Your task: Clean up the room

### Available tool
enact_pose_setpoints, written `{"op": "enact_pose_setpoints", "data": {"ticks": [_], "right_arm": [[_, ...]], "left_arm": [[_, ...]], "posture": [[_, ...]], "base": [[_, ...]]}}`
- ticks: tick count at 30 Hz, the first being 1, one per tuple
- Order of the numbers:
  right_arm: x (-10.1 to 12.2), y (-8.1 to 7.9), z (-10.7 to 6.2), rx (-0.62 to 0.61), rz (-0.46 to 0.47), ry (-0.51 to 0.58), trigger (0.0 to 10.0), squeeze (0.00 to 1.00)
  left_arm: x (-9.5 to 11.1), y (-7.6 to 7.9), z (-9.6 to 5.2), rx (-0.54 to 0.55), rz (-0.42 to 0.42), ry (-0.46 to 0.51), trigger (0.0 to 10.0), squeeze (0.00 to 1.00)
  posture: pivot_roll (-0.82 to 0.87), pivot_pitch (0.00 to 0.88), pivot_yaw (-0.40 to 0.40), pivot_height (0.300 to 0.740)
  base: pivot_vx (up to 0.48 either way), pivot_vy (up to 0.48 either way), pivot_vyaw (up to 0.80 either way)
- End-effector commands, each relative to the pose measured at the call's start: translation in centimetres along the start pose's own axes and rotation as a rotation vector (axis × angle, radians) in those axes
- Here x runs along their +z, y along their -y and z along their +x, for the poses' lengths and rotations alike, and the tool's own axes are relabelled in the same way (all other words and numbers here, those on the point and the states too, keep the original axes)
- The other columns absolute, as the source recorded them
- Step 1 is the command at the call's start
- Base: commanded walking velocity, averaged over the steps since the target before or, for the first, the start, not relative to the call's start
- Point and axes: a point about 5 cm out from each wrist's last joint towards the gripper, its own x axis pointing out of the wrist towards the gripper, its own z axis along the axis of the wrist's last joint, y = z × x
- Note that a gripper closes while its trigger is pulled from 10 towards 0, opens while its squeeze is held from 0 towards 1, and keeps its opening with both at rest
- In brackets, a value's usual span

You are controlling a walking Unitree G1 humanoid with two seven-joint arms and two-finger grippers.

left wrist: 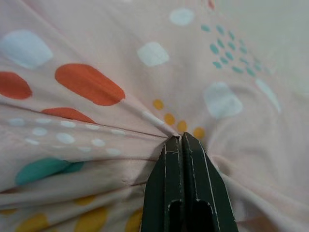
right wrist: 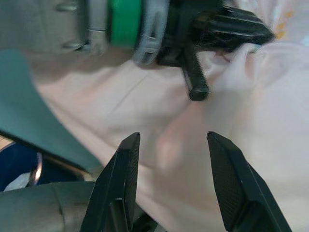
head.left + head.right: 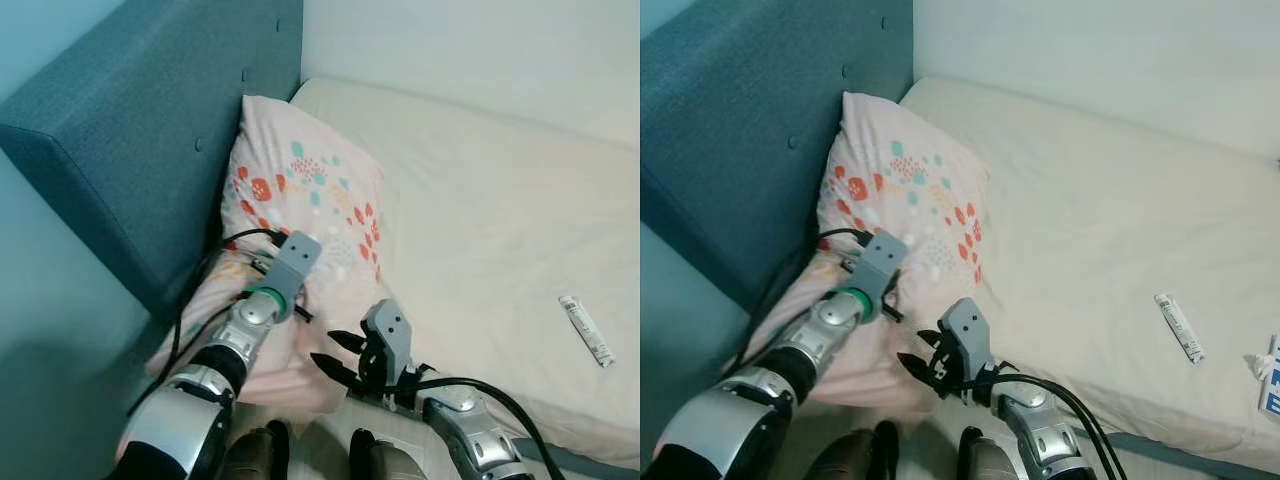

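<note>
Pillow point(image 3: 300, 200) fabric is pinched in the left gripper's point(image 1: 181, 140) closed fingers; the thin fold may slip free. Right gripper point(image 3: 335, 360) gapes empty nearby.

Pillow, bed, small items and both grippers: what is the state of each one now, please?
Pillow: leaning against the headboard, fabric bunched where pinched.
Left gripper: jaws shut on the pillow fabric.
Right gripper: jaws open, beside the pillow's lower edge, holding nothing.
Mattress: bare, lightly wrinkled.
White tube: lying flat on the mattress.
Headboard: upright.
</note>
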Motion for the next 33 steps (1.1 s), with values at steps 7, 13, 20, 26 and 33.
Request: {"op": "enact_pose_setpoints", "data": {"ticks": [7, 13, 20, 26, 33], "right_arm": [[0.5, 2.0, -0.3, -0.197, -0.023, 0.059, 10.0, 0.00], [0.8, 3.8, -0.3, -0.377, -0.025, 0.087, 10.0, 0.00], [0.0, 5.6, -0.8, -0.581, -0.011, 0.044, 10.0, 0.00], [1.1, 6.6, -1.1, -0.694, -0.003, 0.144, 10.0, 0.00], [2.4, 7.4, -1.5, -0.790, -0.065, 0.211, 10.0, 0.00]], "left_arm": [[1.3, -2.1, -0.5, -0.018, -0.144, 0.160, 10.0, 0.00], [2.7, -4.7, -2.0, -0.097, -0.100, 0.334, 10.0, 0.00], [4.1, -5.1, -4.2, -0.244, -0.053, 0.490, 10.0, 0.00], [3.5, -9.5, -6.1, 0.180, -0.276, 0.589, 10.0, 0.00], [1.7, -9.9, -6.6, 0.284, -0.360, 0.536, 10.0, 0.00]], "posture": [[-0.03, 0.131, 0.036, 0.740], [-0.01, 0.125, 0.024, 0.740], [0.01, 0.126, 0.012, 0.740], [0.02, 0.113, 0.012, 0.740], [0.02, 0.106, 0.002, 0.740]], "base": [[0.000, 0.000, 0.00], [0.000, 0.000, 0.00], [0.000, 0.000, 0.00], [0.000, 0.000, 0.00], [0.000, 0.000, 0.00]]}}
